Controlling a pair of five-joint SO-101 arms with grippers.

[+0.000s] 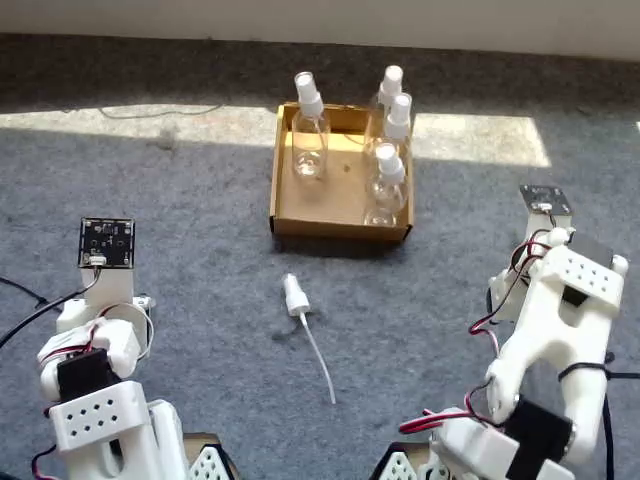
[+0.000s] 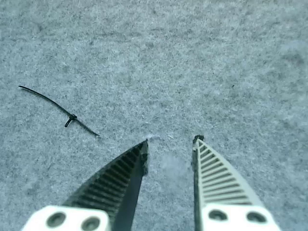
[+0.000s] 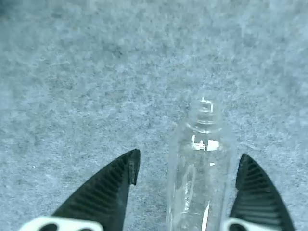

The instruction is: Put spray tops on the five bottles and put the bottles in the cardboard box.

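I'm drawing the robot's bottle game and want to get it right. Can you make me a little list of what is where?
In the box: four capped bottles standing in the cardboard box
Fifth bottle: uncapped bottle, between the open fingers of the right gripper
Spare top: loose spray top lying on the carpet in front of the box
Other arm: left gripper open over carpet, near a black cable tie
Left to do: one top, one bottle

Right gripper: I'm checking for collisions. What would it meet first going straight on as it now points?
The right gripper would likely meet the clear uncapped bottle, already between its open jaws; beyond lies grey carpet.
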